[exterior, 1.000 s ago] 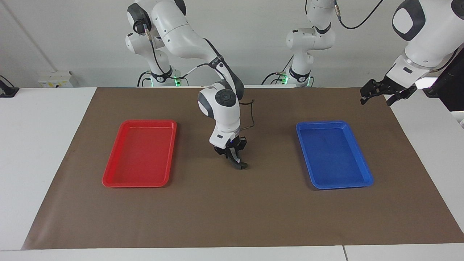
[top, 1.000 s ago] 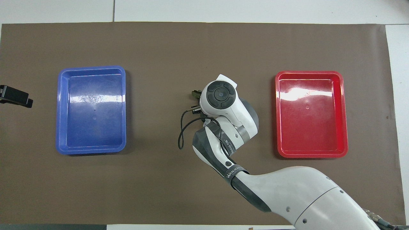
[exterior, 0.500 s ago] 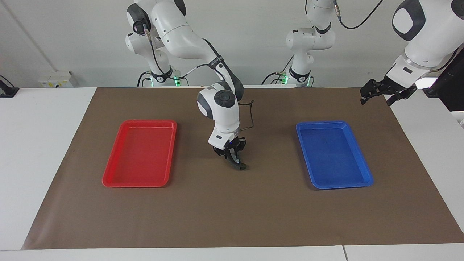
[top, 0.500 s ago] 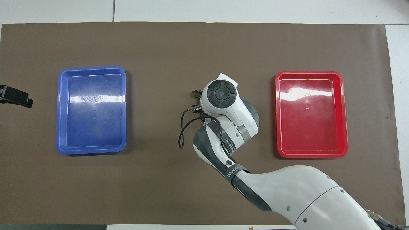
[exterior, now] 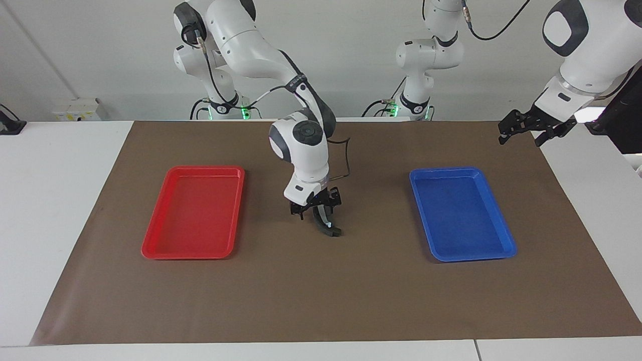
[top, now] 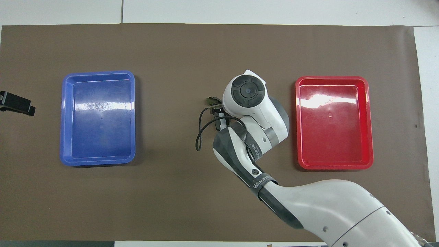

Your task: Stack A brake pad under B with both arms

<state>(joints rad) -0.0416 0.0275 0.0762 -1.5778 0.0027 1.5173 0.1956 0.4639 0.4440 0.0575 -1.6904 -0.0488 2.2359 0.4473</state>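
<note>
Facing view: the right gripper [exterior: 317, 206] is low over the mat [exterior: 321, 301] between the red tray [exterior: 150, 246] and blue tray [exterior: 506, 248], fingers spread. Pad B [exterior: 325, 224] lies curved just below it, on the mat; contact cannot be judged. The left gripper [exterior: 524, 131] waits raised at its table end, fingers apart.

Overhead view: the right arm hides the stack; pad A not discernible.
</note>
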